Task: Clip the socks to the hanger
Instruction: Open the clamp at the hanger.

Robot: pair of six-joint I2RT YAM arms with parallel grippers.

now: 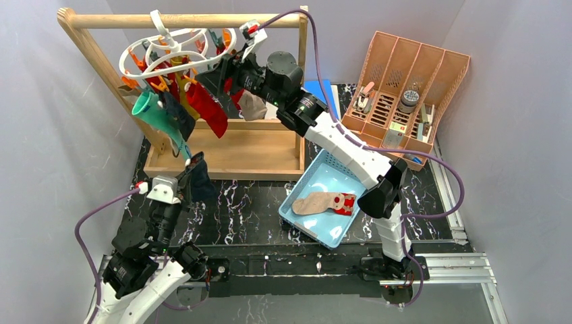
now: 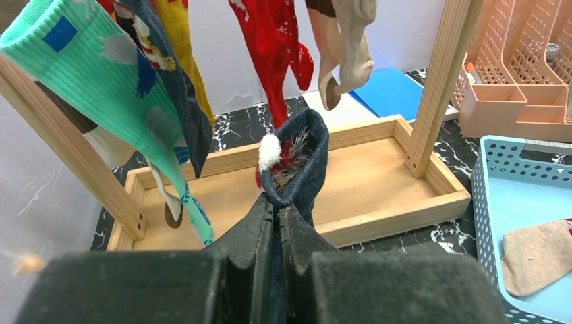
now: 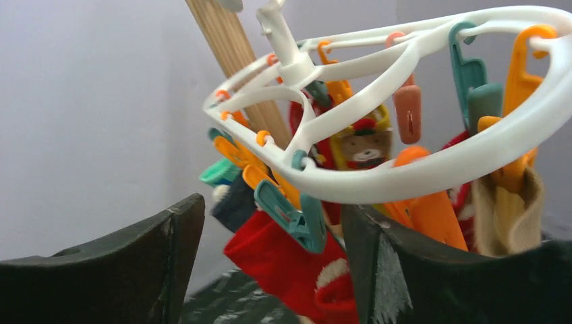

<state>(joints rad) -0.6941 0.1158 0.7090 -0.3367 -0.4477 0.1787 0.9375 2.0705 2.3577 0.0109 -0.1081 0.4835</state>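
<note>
Several red, teal, navy and mustard fabric socks (image 1: 206,108) already hang clipped on the white plastic ring hanger (image 1: 177,50) above the worktop's (image 1: 249,202) far-left corner. The left gripper (image 2: 276,206) pinches a navy sock (image 2: 307,158) near it, and the right gripper (image 3: 270,209) gapes empty beside the ring, while a tan sock (image 1: 313,202) with a red cuff waits in the light-blue plastic tray (image 1: 322,170). The worktop is black marbled, the walls (image 1: 40,135) grey.

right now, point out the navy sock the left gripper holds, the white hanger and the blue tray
navy sock (image 2: 311,160): left wrist view, on its open cuff
white hanger (image 3: 465,156): right wrist view, on the near rim
blue tray (image 1: 324,181): top view, on its bare floor
</note>
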